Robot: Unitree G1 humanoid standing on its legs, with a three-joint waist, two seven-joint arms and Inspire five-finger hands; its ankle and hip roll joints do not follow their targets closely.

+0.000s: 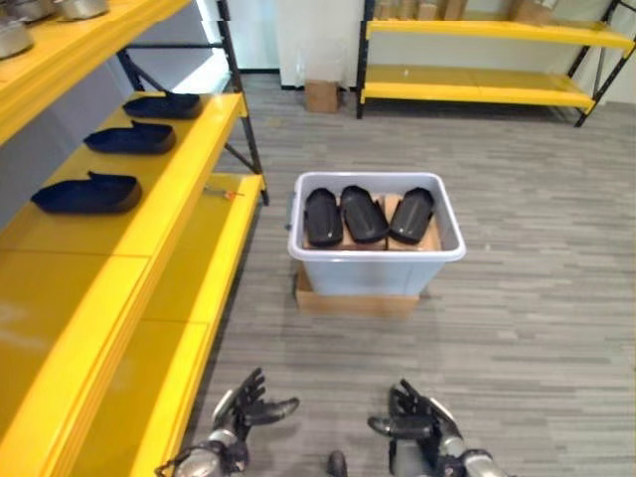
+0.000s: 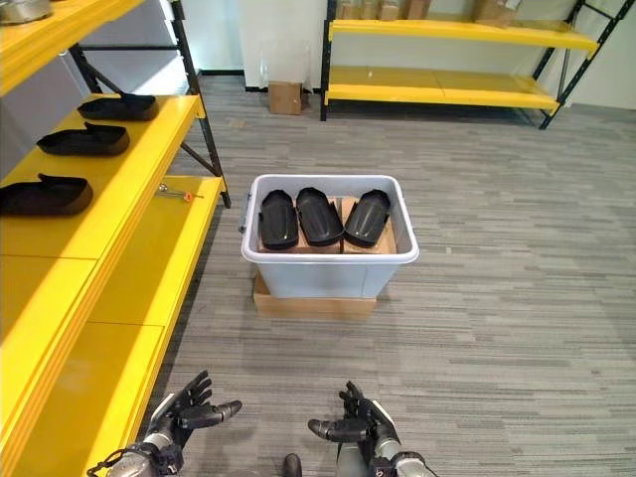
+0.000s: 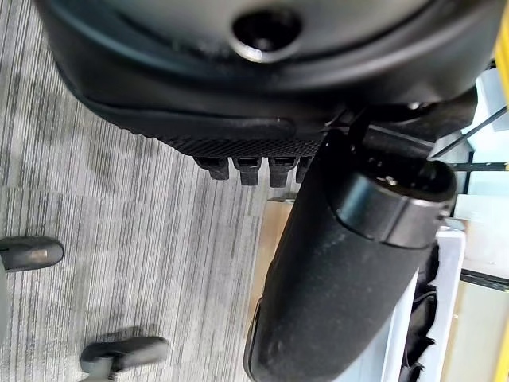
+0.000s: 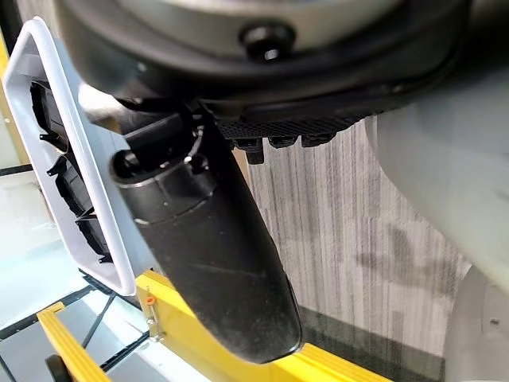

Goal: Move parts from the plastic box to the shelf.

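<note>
My left hand (image 1: 241,405) and right hand (image 1: 415,422) hang low over the floor (image 1: 517,298), fingers spread, holding nothing. Ahead, well apart from both: the box (image 1: 376,260) on a cardboard base (image 1: 354,301), three black parts (image 1: 365,215) side by side inside. Left, the yellow shelf (image 1: 189,149) carries three more parts (image 1: 87,193).

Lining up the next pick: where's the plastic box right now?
The plastic box sits on the floor straight ahead, on a cardboard base, just right of the yellow shelf, holding three black parts.
</note>
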